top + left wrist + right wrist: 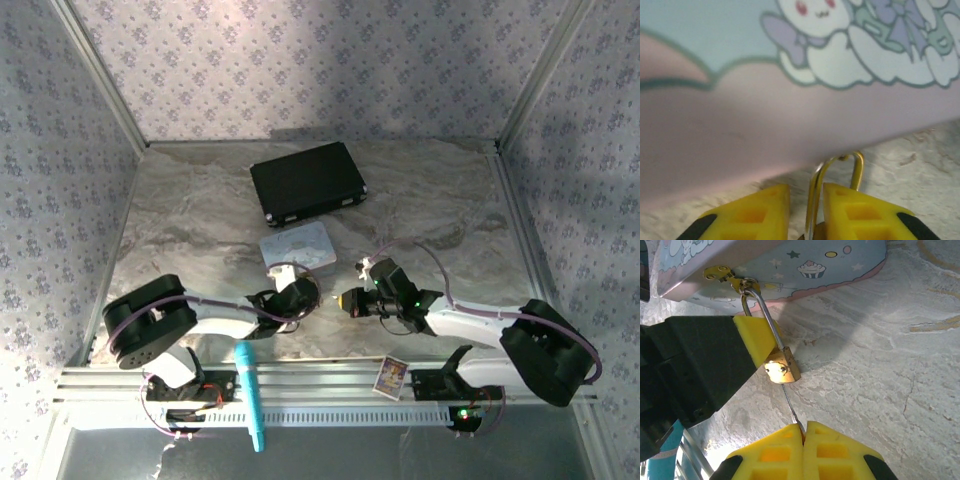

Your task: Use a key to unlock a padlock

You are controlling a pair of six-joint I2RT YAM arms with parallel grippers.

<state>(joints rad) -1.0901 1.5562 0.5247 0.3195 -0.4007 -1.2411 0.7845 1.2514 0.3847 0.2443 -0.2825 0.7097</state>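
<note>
The small brass padlock [782, 371] hangs by its thin shackle [761, 310] from the gold hasp [720, 273] of the pastel tin [297, 246]. My left gripper [806, 200] is shut on the padlock. Its shackle [837, 170] rises between the yellow fingers [757, 210], close under the tin's pink side. My right gripper [804, 429] is shut on the thin silvery key [789, 407]. The key's blade points up and its tip meets the bottom face of the lock body. In the top view both grippers [290, 292] [350, 298] face each other just in front of the tin.
A black case [307, 182] lies behind the tin. A teal pen [250, 395] and a small card [391, 377] rest on the front rail. Patterned walls enclose the marble-look table [440, 220], with free room at the right and far left.
</note>
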